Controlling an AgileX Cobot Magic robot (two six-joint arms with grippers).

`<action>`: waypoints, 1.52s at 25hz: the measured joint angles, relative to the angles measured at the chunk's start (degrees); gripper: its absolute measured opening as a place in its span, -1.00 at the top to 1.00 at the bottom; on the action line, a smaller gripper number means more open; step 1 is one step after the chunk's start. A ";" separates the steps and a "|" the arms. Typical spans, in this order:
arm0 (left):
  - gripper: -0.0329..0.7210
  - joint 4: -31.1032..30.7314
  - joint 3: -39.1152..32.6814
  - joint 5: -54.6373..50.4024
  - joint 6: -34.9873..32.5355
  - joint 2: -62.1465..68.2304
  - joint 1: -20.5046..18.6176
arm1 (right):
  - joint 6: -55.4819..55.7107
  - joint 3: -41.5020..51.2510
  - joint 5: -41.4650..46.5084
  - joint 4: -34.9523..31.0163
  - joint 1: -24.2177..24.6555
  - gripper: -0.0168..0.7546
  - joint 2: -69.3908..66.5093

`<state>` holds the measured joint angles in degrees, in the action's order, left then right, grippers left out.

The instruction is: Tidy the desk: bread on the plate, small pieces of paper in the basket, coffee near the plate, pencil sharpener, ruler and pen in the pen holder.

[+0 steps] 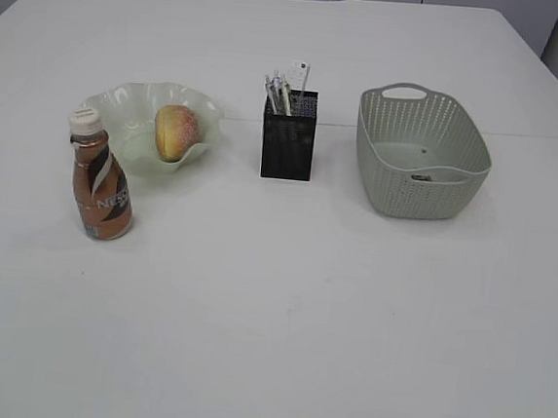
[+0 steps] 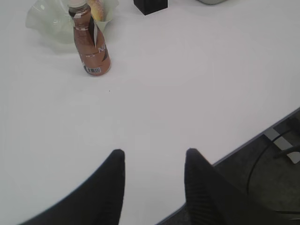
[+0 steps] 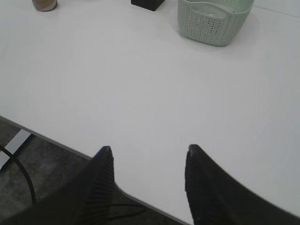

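A round bread (image 1: 175, 131) lies on the pale green wavy plate (image 1: 122, 107). A brown coffee bottle (image 1: 100, 177) stands upright just in front of the plate; it also shows in the left wrist view (image 2: 90, 44). The black mesh pen holder (image 1: 288, 135) holds pens and a ruler (image 1: 288, 85). The green basket (image 1: 421, 153) stands at the right, with something small and dark inside. My left gripper (image 2: 154, 152) and right gripper (image 3: 147, 149) are open and empty near the table's front edge, out of the exterior view. No pencil sharpener shows.
The white table (image 1: 281, 297) has its front edge under both grippers, with floor and cables beyond (image 2: 276, 154). The basket also shows in the right wrist view (image 3: 213, 18), with the pen holder's base (image 3: 147, 3) to its left.
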<state>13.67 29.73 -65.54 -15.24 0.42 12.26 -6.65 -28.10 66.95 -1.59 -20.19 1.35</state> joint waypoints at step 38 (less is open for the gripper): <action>0.10 -0.30 0.00 0.03 0.00 0.00 -11.85 | 1.56 0.12 -0.22 1.59 19.46 -0.07 0.00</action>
<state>13.38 29.73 -65.51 -15.24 0.42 0.40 -5.09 -27.98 66.74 0.00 -0.72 1.35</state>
